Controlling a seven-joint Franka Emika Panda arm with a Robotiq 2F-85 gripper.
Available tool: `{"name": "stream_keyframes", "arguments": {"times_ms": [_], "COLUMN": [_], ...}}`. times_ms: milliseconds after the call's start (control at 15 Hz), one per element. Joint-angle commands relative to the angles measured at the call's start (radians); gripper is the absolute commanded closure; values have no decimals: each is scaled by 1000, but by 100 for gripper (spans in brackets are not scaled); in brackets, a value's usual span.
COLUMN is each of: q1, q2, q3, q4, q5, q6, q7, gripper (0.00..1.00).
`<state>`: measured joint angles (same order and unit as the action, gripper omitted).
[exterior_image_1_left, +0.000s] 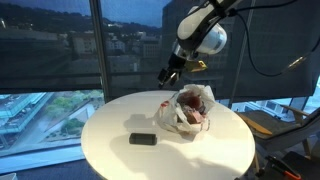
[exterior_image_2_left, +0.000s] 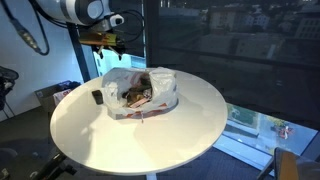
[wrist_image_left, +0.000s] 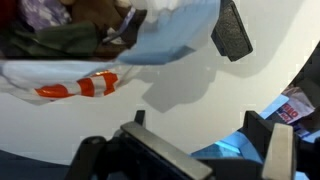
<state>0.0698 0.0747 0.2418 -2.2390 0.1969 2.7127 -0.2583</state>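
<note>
White plastic bag (exterior_image_1_left: 190, 110) (exterior_image_2_left: 140, 92) (wrist_image_left: 150, 40), slumped on the round table (exterior_image_1_left: 120, 160) (exterior_image_2_left: 190, 130) (wrist_image_left: 200, 110) below and just ahead of the claw, its mouth open upward and dark and reddish contents showing inside. The film looks thin, soft and probably slippery, and the load appears light but loose. It would likely sag and shift when lifted, so the gathered rim or a bunched fold near the mouth offers a surer hold than the bulging side wall, which may tear or slide. Red print marks the bag's own side. The claw (exterior_image_1_left: 170, 73) (exterior_image_2_left: 105, 42) (wrist_image_left: 185, 160) hangs above the bag, clear of it, fingers spread wide and empty. A flat black object (exterior_image_1_left: 143, 139) (exterior_image_2_left: 98, 97) (wrist_image_left: 232, 30) rests on the table beside the bag, farther from the claw. A window (exterior_image_1_left: 60, 50) stands behind the arm.
</note>
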Motion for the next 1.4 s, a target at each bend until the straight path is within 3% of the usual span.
{"name": "stream_keyframes", "arguments": {"times_ms": [0, 200, 400, 600, 800, 1067, 1333], "q1": [17, 3, -14, -20, -58, -21, 80], "q2": [-206, -213, -100, 37, 177, 298, 313], "q3": [-54, -104, -163, -203, -162, -234, -381], "q4": [-236, -281, -238, -153, -32, 43, 27], "q5": [-6, -12, 3, 121, 284, 92, -108], "q6": [58, 28, 30, 9, -27, 78, 174], "q7": [147, 196, 208, 127, 25, 286, 580], "gripper": [0, 0, 0, 0, 0, 0, 0]}}
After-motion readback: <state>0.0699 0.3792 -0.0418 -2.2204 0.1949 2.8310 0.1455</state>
